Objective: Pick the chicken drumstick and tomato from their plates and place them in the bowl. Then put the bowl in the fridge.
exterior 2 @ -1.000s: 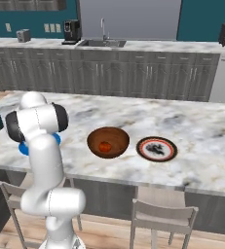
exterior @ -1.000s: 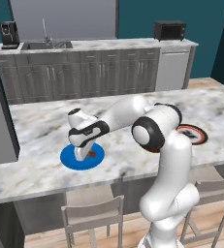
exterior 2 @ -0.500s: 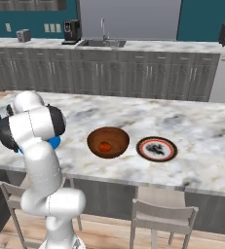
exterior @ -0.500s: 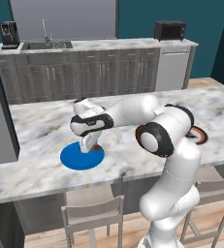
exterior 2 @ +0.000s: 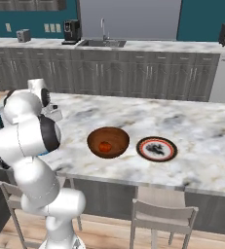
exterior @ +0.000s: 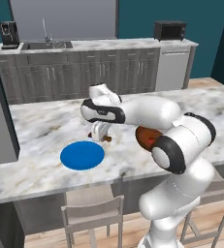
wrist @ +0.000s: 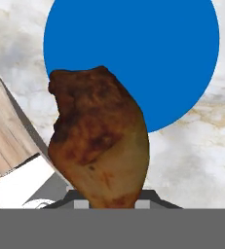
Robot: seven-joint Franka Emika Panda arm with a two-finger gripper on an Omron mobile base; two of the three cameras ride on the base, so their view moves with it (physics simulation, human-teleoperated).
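One chicken drumstick [wrist: 100,141] is pinched in the closed fingers [exterior: 100,137], lifted above the marble bench [exterior: 45,128] just beside the blue plate [exterior: 82,155]. Further right the brown bowl [exterior 2: 108,142] sits with the tomato [exterior 2: 104,146] inside, and the dark-rimmed plate [exterior 2: 156,148] lies near it. Behind, grey cabinets [exterior 2: 133,78] carry a sink [exterior 2: 103,43] and what looks like a coffee maker [exterior 2: 71,31], against a teal wall [exterior 2: 31,13]

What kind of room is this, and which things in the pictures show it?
A rendered kitchen, it seems. A steel sink with a tap is set in the back counter beside a black coffee machine, a black microwave stands above dark grey cabinets, and a marble-topped island has stools.
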